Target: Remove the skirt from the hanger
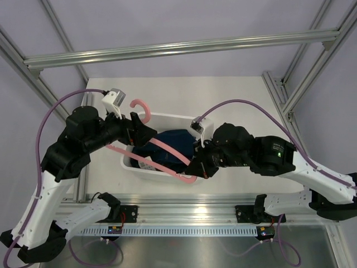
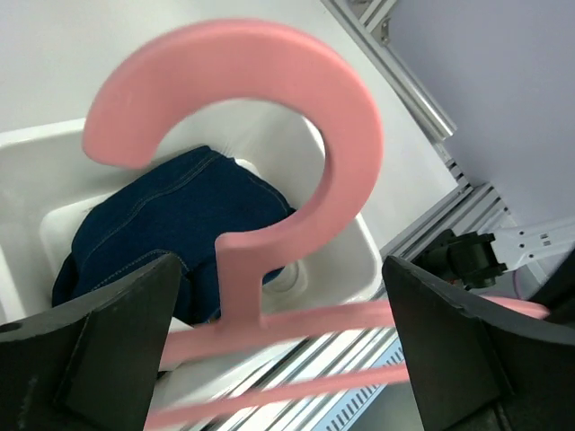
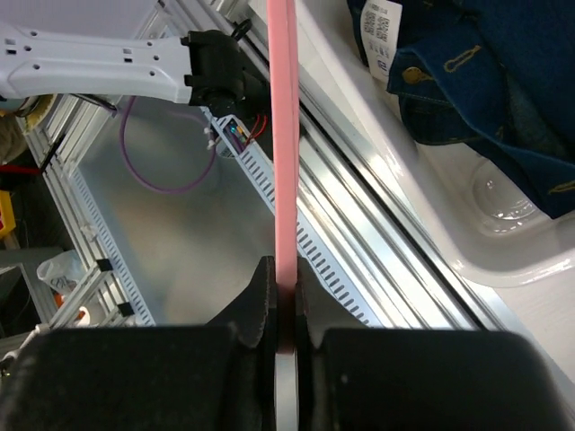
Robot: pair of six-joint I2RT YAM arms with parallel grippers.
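Top external view, reading from the left: the left hand sits at the neck of the hanger, just under its rounded hook. The left wrist camera shows its fingers spread wide, the thin pink neck running up between them and touching neither, so this hand grips nothing.

From there the pink frame slants across the white bin on the desk, its long axis running from the hook at the far left down to the near right corner. The skirt lies bunched inside the bin, under the frame's bars. The right wrist view shows its white tag and buttons resting in the bin, apart from the bar. Whether any fold loops round the frame cannot be told.

At the frame's near right end, the right hand is clamped narrow on the bar, pads pressed to either side.

By my reading, the skirt lies below and between the two hands, so the frame must go up and away. The right hand alone can carry it.
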